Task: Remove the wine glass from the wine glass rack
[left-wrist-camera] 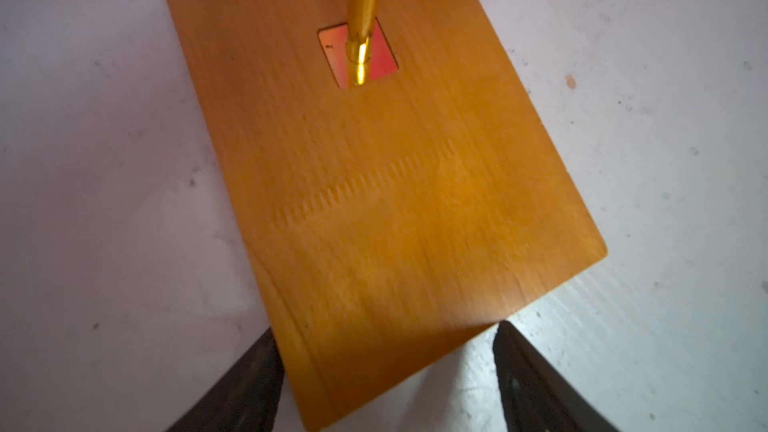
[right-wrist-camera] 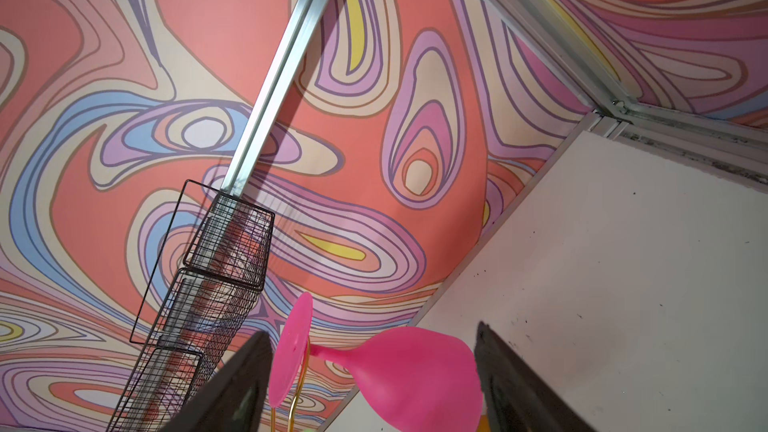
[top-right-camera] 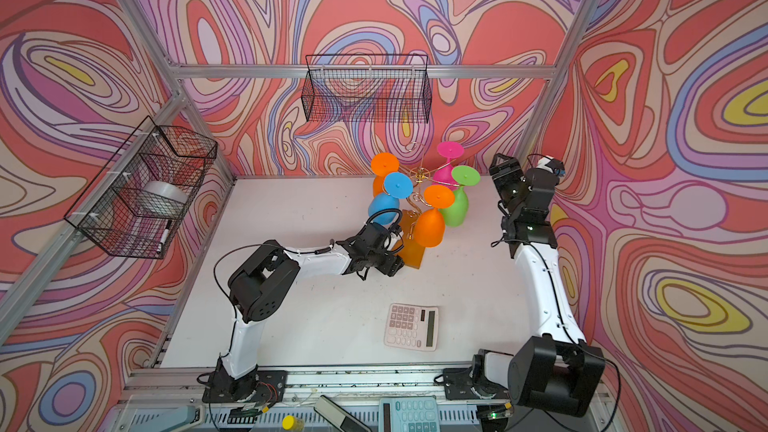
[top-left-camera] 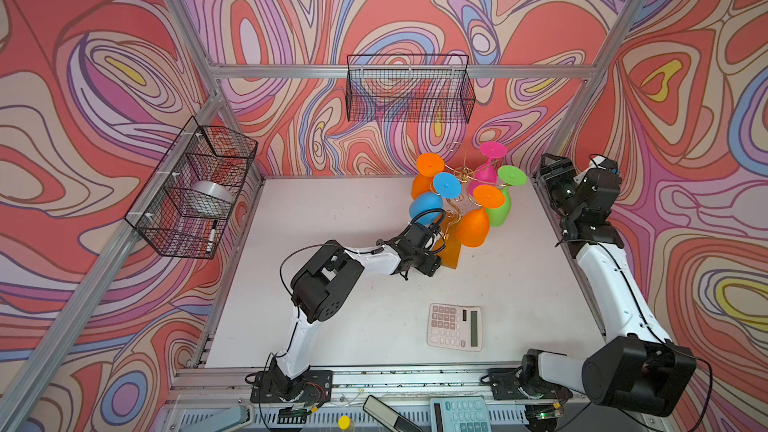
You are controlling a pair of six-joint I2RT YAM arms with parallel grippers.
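The wine glass rack [top-left-camera: 463,174], a gold wire tree on an amber base [left-wrist-camera: 415,201], stands at the table's back right. Several coloured wine glasses hang upside down from it: pink [top-left-camera: 486,174], green [top-left-camera: 498,211], blue [top-left-camera: 426,205] and two orange. My left gripper [top-left-camera: 432,265] is low at the base's near corner. In the left wrist view one finger [left-wrist-camera: 249,388] lies against the base's long edge and the other against its short edge. My right gripper [top-left-camera: 548,168] is open to the right of the rack. The pink wine glass [right-wrist-camera: 415,376] shows between its fingers, untouched.
A beige calculator [top-left-camera: 455,326] lies on the white table in front of the rack. A black mesh basket [top-left-camera: 409,89] hangs on the back rail. Another basket [top-left-camera: 195,189] on the left rail holds a tape roll and a marker. A frame post [top-left-camera: 582,89] stands close behind my right gripper.
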